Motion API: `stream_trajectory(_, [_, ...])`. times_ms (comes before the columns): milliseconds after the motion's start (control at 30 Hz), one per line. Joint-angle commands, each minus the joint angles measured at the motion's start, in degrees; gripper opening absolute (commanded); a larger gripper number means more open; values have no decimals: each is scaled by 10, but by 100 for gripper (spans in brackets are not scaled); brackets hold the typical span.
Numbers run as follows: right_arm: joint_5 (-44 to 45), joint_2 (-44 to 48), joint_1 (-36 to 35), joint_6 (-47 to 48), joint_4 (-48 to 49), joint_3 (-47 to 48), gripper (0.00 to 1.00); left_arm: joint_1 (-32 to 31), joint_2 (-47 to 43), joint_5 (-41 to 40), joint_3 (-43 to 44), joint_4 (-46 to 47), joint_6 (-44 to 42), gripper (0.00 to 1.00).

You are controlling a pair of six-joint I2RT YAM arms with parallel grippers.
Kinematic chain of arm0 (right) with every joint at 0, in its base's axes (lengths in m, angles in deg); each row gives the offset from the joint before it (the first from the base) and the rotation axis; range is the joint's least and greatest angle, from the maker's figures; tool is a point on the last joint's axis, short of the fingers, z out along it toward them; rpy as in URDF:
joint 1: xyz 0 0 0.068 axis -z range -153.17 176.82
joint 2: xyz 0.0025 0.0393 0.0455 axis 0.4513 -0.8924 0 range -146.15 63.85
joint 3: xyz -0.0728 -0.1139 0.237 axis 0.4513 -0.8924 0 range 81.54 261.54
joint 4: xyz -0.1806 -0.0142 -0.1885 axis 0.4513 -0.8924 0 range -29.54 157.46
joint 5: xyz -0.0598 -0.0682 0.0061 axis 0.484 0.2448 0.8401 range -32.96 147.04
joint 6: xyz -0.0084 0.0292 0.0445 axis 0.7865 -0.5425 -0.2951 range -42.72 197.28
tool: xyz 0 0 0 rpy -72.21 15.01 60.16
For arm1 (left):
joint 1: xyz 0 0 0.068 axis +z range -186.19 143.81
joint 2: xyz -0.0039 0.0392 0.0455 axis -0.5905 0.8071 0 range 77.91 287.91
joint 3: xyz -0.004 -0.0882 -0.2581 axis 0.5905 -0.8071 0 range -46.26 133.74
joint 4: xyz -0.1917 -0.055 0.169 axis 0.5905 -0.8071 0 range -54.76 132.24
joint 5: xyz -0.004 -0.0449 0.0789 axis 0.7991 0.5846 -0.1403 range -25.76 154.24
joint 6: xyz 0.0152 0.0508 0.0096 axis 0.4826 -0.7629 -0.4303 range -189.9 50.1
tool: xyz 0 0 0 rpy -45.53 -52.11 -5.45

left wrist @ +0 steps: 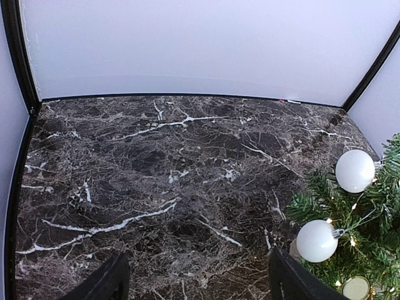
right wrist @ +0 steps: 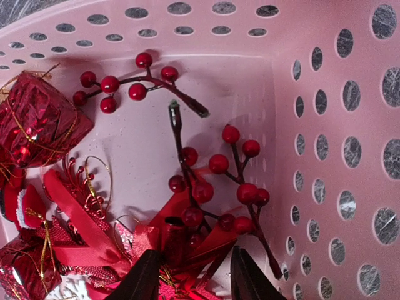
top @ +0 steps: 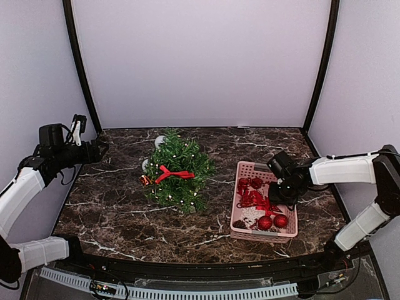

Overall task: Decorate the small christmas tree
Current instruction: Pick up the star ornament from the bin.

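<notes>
The small christmas tree (top: 178, 172) stands on the dark desk (top: 112, 206), a bit left of the middle, away from every edge. It wears a red bow (top: 169, 173), tiny lights and two white balls (left wrist: 354, 170) on its back left side. I see bare desk all around it, with a clear strip between it and the pink basket (top: 234, 212) to its right. The basket sits near the desk's right side and close to the front edge. My right arm's fingers (right wrist: 145, 278) reach down inside the basket, close to its holed wall (right wrist: 325, 125). They stand narrow, with a red ribbon (right wrist: 181, 244) and a berry twig (right wrist: 212, 175) between them, but I cannot tell if they pinch anything. A red gift box (right wrist: 37, 125) lies to one side of them. My left arm's fingers (left wrist: 109, 281) hang wide apart and hold nothing, above the desk's far left corner, with open desk ahead up to the back wall.
</notes>
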Motion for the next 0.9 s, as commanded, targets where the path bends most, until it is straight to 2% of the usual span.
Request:
stream_trajectory(0, [-40, -27, 6, -17, 55, -30, 40, 2, -4, 1, -6, 11, -9, 79])
stream_trajectory(167, [-64, -12, 6, -38, 154, -57, 34, 2, -6, 3, -6, 11, -9, 79])
stream_trajectory(300, [-79, 12, 6, -34, 205, -61, 32, 2, -7, 3, -7, 11, -9, 79])
stream_trajectory(567, [11, 45, -3, -11, 84, -13, 30, 2, -11, 5, -8, 11, -9, 79])
stream_trajectory(733, [16, 46, -12, -14, 87, -12, 33, 2, -14, 4, -9, 9, -10, 79])
stream_trajectory(833, [25, 24, -23, -10, 77, 10, 20, 2, -14, 4, -9, 9, -10, 79])
stream_trajectory(867, [26, 17, -25, -9, 74, 16, 18, 2, -14, 4, -9, 9, -10, 79])
